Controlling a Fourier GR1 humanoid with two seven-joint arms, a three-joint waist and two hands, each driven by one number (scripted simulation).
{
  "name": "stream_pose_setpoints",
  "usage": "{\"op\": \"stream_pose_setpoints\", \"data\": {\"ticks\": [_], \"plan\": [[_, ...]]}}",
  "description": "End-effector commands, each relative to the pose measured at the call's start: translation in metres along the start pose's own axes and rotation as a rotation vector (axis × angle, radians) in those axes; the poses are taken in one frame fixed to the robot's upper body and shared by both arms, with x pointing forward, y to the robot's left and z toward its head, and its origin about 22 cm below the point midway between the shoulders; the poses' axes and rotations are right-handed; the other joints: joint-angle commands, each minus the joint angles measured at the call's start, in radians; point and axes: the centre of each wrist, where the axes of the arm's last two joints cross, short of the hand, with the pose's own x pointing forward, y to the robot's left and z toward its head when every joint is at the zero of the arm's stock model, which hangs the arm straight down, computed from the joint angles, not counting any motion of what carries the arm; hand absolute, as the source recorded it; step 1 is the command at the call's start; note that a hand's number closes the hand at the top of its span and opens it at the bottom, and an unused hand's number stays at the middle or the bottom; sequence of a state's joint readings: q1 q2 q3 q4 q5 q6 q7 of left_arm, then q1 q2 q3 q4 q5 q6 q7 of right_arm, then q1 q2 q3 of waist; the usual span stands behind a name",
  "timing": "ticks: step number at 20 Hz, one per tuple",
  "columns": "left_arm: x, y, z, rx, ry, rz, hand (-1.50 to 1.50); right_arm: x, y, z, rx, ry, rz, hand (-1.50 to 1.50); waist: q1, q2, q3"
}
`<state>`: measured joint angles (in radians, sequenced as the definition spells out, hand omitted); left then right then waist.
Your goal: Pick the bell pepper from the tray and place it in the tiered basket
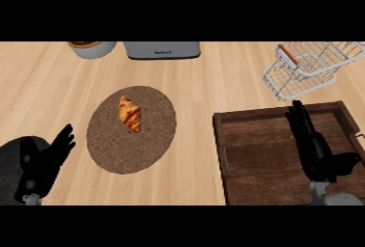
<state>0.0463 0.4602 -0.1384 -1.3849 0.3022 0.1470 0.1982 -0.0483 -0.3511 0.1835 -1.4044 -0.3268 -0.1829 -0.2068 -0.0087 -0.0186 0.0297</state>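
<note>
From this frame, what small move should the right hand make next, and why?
Probably lower the right hand and curl its fingers. It hangs open over the wooden tray, and the bell pepper cannot be seen, perhaps hidden beneath it. The tiered basket stands beyond the tray with no pepper showing in it, so grasping likely comes before any carry.

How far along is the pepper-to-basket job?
Done: nothing visible; the tiered basket holds no pepper. In hand: the right hand is over the tray, fingers straight; no bell pepper shows, possibly hidden under it. Left: grasp, carry, place. The left hand rests open at the lower left.
</note>
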Motion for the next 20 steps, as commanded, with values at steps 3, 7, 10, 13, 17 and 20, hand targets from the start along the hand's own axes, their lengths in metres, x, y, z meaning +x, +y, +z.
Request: {"op": "stream_pose_setpoints", "data": {"ticks": [3,7,10,13,17,20], "plan": [[0.053,-0.030,-0.008,-0.015,-0.287,-0.021,0.00,0.072,-0.006,-0.049,0.406,-0.228,-0.132,1.50,0.039,0.015,-0.025],[0.074,-0.040,-0.007,-0.056,-0.397,0.017,0.00,0.052,0.028,-0.044,0.177,-0.290,-0.681,1.50,-0.007,0.016,0.020],[0.101,-0.068,-0.005,-0.088,-0.551,0.012,0.00,0.079,-0.012,-0.061,0.803,-0.162,-0.305,-1.50,0.062,0.041,-0.021],[0.101,-0.076,-0.004,-0.090,-0.569,0.018,0.00,0.076,-0.027,-0.063,1.007,-0.160,-0.372,-1.50,0.074,0.048,-0.020],[0.095,-0.096,-0.002,-0.094,-0.568,0.031,0.00,0.116,-0.084,-0.076,1.207,-0.266,-0.326,-1.50,0.047,0.044,-0.021],[0.089,-0.095,-0.002,-0.067,-0.556,0.013,0.00,0.175,-0.131,-0.082,1.283,-0.320,-0.145,-1.50,0.034,0.033,-0.022]]}}
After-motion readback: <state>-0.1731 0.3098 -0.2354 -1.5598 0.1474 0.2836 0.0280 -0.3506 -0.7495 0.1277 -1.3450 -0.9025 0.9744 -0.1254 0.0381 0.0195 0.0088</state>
